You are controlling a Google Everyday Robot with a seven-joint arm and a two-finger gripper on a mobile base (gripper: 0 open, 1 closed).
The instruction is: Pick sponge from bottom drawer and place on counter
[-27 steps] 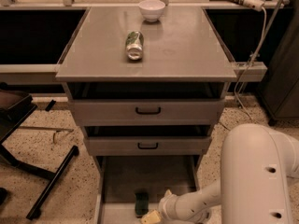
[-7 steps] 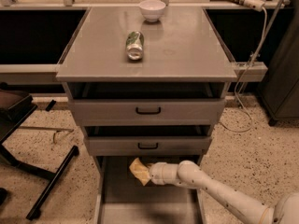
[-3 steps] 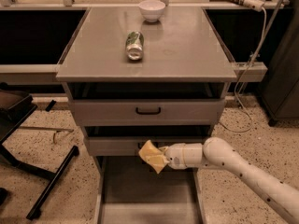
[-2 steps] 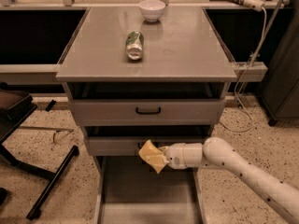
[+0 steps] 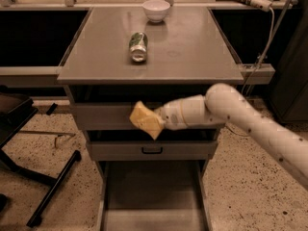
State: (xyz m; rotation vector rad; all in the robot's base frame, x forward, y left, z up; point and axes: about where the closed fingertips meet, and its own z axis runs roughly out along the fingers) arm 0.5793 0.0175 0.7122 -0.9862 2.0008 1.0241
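yellow padded gripper (image 5: pixel 147 120) hangs before the top drawer (image 5: pixel 101 117), on a white arm (image 5: pixel 231 109) reaching in from its right. it is closed and holds the sponge. bottom drawer (image 5: pixel 154 196) stands pulled out below it. counter (image 5: pixel 192 47) lies above it, bearing a can (image 5: pixel 138 46) and a bowl (image 5: pixel 156 9).

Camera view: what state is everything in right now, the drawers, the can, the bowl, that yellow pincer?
bottom drawer: pulled open.
middle drawer: pushed in.
can: lying on its side on the counter.
bowl: upright, near the counter's far edge.
pincer: in the air in front of the top drawer, below the counter's edge.
sponge: the pincer holds it.
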